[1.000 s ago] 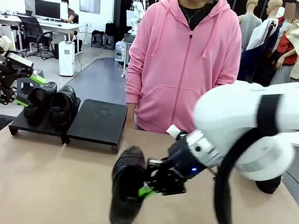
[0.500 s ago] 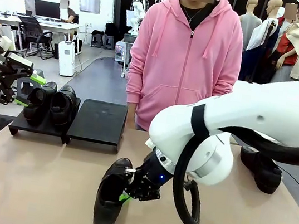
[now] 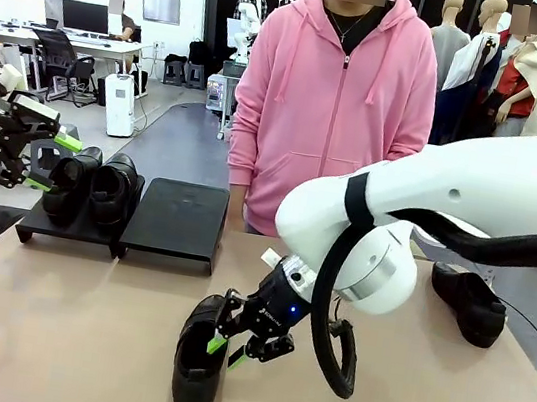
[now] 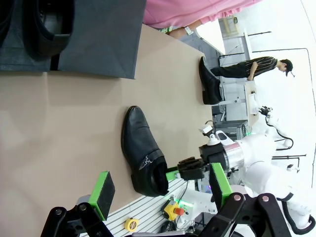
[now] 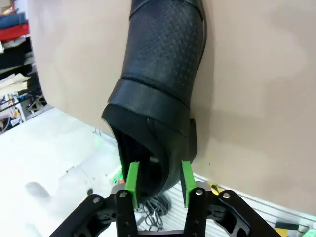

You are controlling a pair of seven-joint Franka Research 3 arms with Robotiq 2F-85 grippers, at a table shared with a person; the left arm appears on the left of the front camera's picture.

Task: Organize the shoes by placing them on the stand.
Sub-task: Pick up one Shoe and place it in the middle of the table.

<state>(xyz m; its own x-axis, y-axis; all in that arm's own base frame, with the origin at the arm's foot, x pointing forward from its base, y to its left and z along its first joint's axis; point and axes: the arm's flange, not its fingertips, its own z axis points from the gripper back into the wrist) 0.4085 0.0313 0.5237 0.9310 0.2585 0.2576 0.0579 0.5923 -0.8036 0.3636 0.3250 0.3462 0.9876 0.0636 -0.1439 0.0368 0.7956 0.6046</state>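
Observation:
One black shoe (image 3: pixel 196 367) lies on the table near the front edge, toe away from me. My right gripper (image 3: pixel 225 350) is at its heel. In the right wrist view the right gripper (image 5: pixel 159 180) is open, its green pads straddling the heel rim of that shoe (image 5: pixel 165 54) with slack. Two shoes (image 3: pixel 73 187) (image 3: pixel 114 188) sit on the left section of the stand (image 3: pixel 180 218); its right section is bare. Another shoe (image 3: pixel 470 304) lies at the far right of the table. My left gripper (image 3: pixel 52 164) hovers open and empty left of the stand.
A person in a pink hoodie (image 3: pixel 331 119) stands at the far side, to the right of the stand. In the left wrist view the left gripper (image 4: pixel 160 190) looks down on the front shoe (image 4: pixel 140 153) and the far shoe (image 4: pixel 210 88). Bare tabletop (image 3: pixel 58 321) spreads at front left.
My right arm carried the shoe down and toward the front left and set it on the table. Its jaws then parted from the heel. The left arm has not moved.

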